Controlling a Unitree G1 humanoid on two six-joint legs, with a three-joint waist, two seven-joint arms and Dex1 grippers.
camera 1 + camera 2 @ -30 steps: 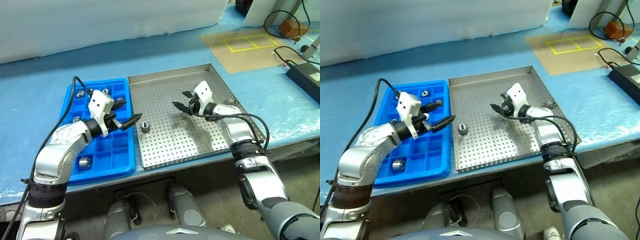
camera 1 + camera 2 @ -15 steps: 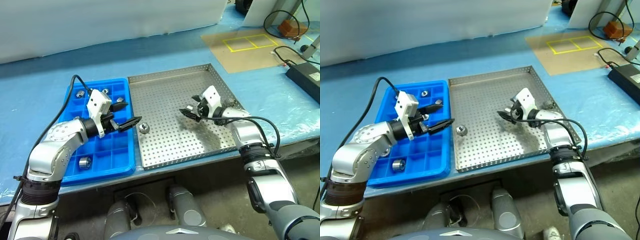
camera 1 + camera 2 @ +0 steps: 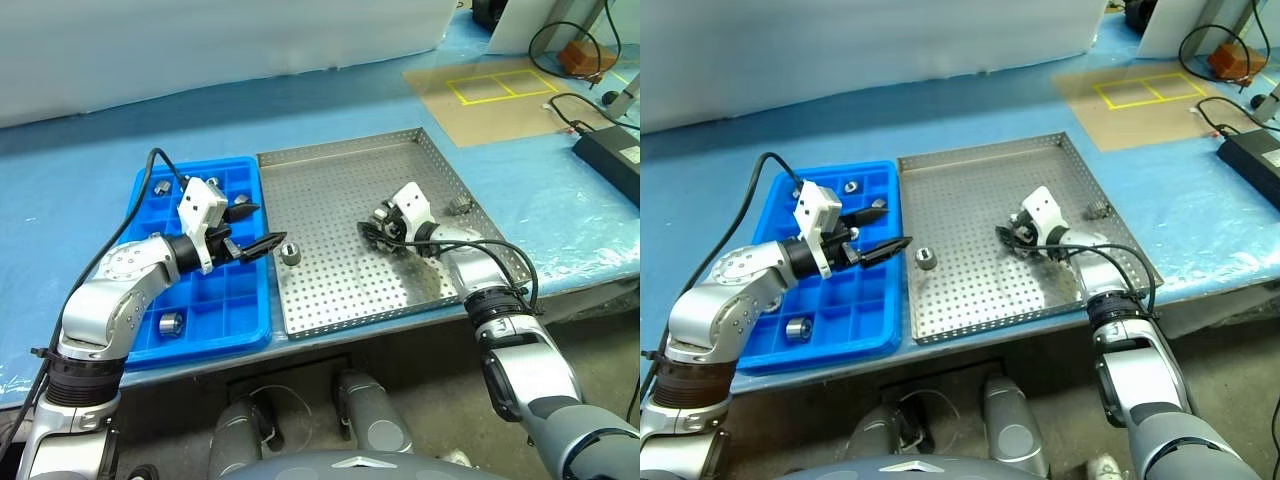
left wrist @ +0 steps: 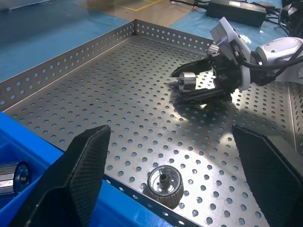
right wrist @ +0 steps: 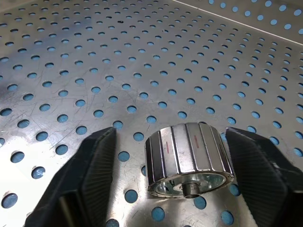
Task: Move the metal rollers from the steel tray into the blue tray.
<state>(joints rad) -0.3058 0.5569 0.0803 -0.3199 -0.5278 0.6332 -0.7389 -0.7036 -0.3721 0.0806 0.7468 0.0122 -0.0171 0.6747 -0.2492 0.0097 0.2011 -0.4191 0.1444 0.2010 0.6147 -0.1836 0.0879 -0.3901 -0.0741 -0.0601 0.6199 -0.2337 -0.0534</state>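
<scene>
steel tray (image 3: 330,290) | right gripper (image 3: 372,232) lowered, unclenched around roller (image 5: 189,158) | left gripper (image 3: 255,230) released

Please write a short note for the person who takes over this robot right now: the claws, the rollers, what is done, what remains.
Left claw: open, empty, over the blue tray's edge next to the steel tray.
Right claw: open, low in the steel tray, fingers on either side of a roller, not gripping.
Done: at least three rollers in the blue tray.
Left: three in the steel tray, including one near the left claw and one by the right rim.
</scene>
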